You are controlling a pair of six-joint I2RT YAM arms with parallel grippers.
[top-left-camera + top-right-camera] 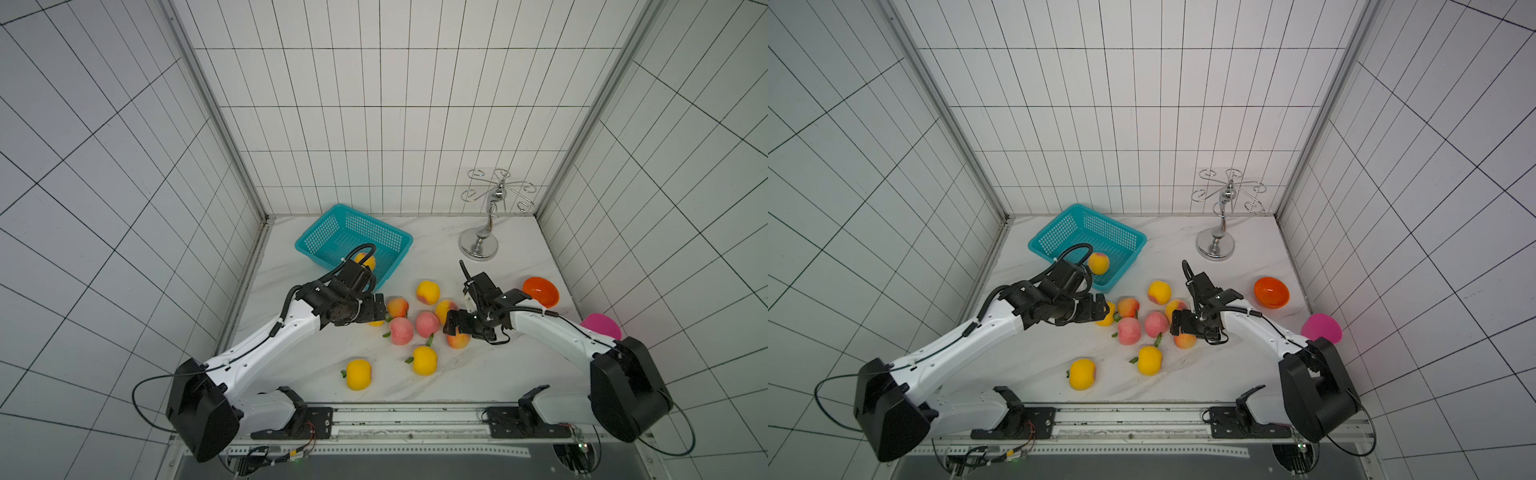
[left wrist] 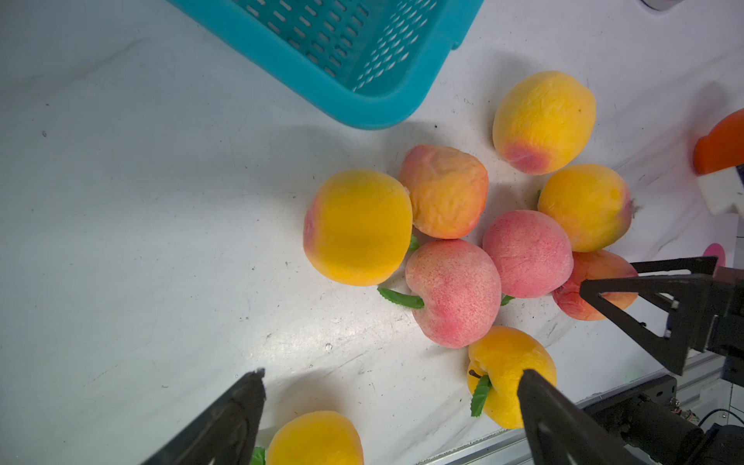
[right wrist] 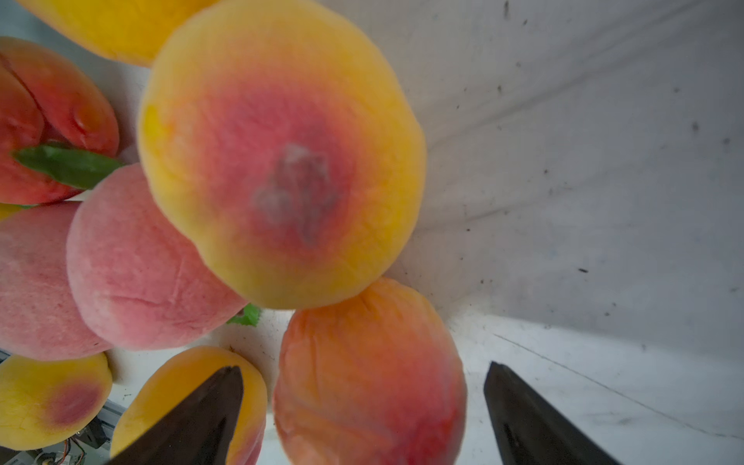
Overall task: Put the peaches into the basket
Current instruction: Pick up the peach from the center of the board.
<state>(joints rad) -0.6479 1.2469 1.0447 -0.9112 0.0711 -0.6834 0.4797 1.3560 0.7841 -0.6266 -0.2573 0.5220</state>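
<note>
The teal basket [image 1: 328, 237] sits at the back left of the marble table [image 1: 519, 374] and holds one yellow-red peach [image 1: 1099, 263]. That fruit shows whole in a top view and is partly hidden by the left arm's cable [image 1: 359, 248] in a top view. Just in front of the basket, the left gripper [image 1: 381, 308] hangs with its jaws spread and empty. It hovers over a yellow peach [image 2: 358, 227] that the top left view shows only as a sliver, while the left wrist camera shows it whole. Nine loose peaches [image 1: 427, 324] lie on the table, most bunched mid-table and two yellow ones nearer the front edge. At the cluster's right side, the right gripper [image 1: 451, 326] is low. Only its wrist camera shows the jaws standing apart on either side of an orange-pink peach [image 3: 362, 330], with a gap at each side. A chrome stand [image 1: 478, 245], an orange bowl [image 1: 540, 291] and a pink bowl [image 1: 600, 326] stand to the right.
</note>
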